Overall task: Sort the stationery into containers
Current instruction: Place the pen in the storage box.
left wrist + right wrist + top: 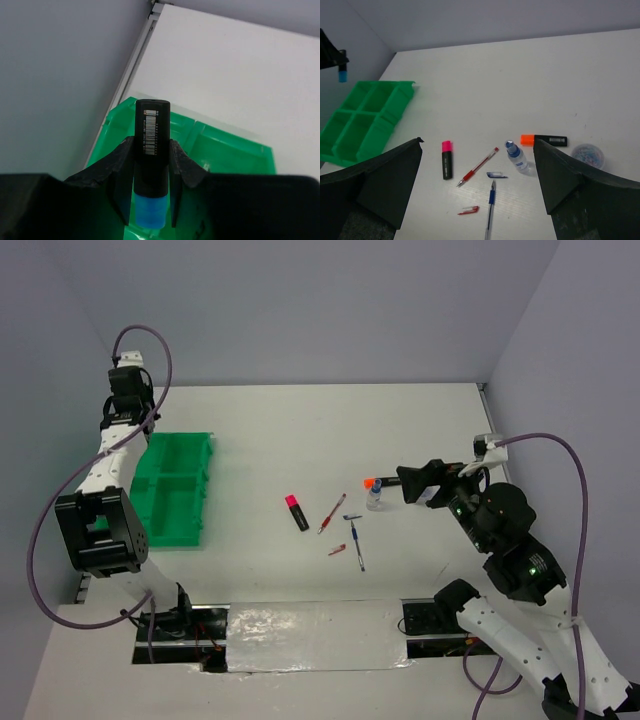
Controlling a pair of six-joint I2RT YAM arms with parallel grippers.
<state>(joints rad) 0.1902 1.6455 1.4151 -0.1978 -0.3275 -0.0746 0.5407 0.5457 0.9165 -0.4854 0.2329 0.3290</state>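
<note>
The left fingers (120, 167) clamp the blue highlighter (152, 150) mid-barrel above the tray (230, 152); it looks light, rigid, slick plastic. The right fingers (390, 175) gape wide over the worktop (520, 75), holding nothing.

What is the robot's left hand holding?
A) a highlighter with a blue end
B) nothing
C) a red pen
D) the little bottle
A: the left gripper is shut on the black highlighter with the blue end, with the green tray showing behind it.
</note>
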